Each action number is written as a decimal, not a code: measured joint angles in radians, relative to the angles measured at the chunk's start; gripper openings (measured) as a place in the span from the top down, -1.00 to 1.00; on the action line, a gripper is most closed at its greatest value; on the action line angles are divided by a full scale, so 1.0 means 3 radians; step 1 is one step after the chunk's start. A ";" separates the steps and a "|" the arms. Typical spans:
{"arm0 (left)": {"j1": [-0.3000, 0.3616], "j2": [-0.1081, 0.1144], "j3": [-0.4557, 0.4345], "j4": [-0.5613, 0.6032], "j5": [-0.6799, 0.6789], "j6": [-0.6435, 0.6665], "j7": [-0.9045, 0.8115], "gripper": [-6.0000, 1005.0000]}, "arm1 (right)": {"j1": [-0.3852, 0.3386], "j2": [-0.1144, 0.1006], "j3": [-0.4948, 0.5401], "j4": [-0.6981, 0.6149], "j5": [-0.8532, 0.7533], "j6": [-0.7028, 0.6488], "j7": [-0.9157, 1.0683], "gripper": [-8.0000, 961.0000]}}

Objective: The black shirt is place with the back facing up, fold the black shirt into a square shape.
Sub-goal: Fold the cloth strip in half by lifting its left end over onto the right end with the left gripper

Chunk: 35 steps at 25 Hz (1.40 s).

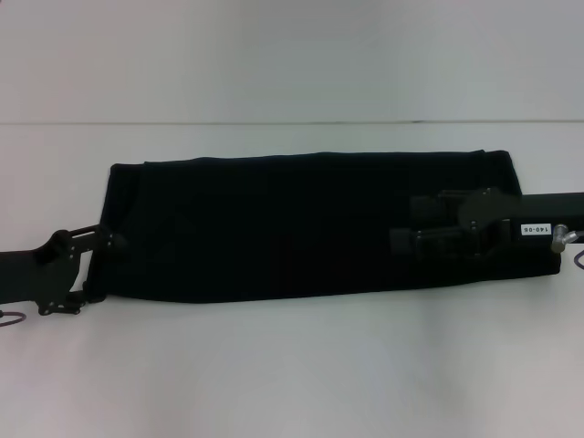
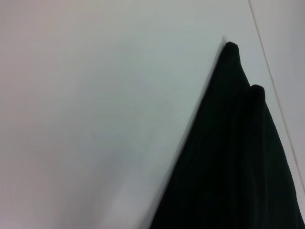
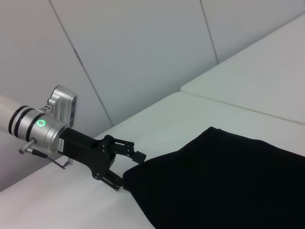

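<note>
White table [image 1: 292, 365], black shirt [image 1: 274, 228] between grippers.

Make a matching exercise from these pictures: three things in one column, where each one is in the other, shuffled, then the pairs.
Things:
1. black shirt
2. left hand
3. right hand

Places:
A. at the shirt's left end, by its edge
B. above the cloth, toward the shirt's right end
C. lying as a long band across the white table

Pairs: 1-C, 2-A, 3-B
</note>
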 joint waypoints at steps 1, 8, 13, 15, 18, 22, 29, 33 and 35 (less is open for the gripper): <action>-0.0001 0.0000 0.0000 0.0000 -0.0001 0.0000 0.0007 -0.88 | -0.0001 -0.0001 0.0004 0.0000 0.0000 0.0000 -0.0001 -0.91; -0.0016 0.0001 0.0000 0.0000 -0.0004 0.0017 0.0079 -0.86 | -0.0003 -0.0009 0.0020 0.0000 0.0000 -0.0008 -0.0005 -0.91; -0.0020 0.0001 -0.0004 0.0000 -0.0037 0.0021 0.0192 -0.84 | -0.0002 -0.0010 0.0022 -0.0001 0.0000 -0.0001 -0.0005 -0.91; -0.0020 0.0001 -0.0005 0.0000 -0.0041 0.0024 0.0231 -0.78 | -0.0002 -0.0007 0.0025 -0.0002 0.0000 -0.0001 -0.0005 -0.91; -0.0017 0.0001 -0.0005 0.0000 -0.0042 0.0032 0.0299 -0.60 | -0.0002 -0.0009 0.0027 -0.0004 0.0000 0.0003 -0.0005 -0.91; -0.0017 -0.0001 0.0008 -0.0024 -0.0022 0.0033 0.0316 -0.37 | -0.0003 -0.0010 0.0030 -0.0026 0.0000 0.0010 -0.0005 -0.91; -0.0020 0.0001 0.0005 -0.0056 -0.0019 0.0025 0.0321 0.04 | -0.0007 -0.0001 0.0033 -0.0036 0.0000 0.0016 -0.0025 -0.91; -0.0020 0.0001 0.0020 -0.0075 -0.0016 0.0022 0.0334 0.42 | -0.0007 0.0000 0.0035 -0.0036 0.0000 0.0016 -0.0045 -0.91; -0.0020 0.0001 0.0023 -0.0082 -0.0013 0.0019 0.0353 0.57 | -0.0007 0.0000 0.0035 -0.0036 0.0000 0.0016 -0.0050 -0.91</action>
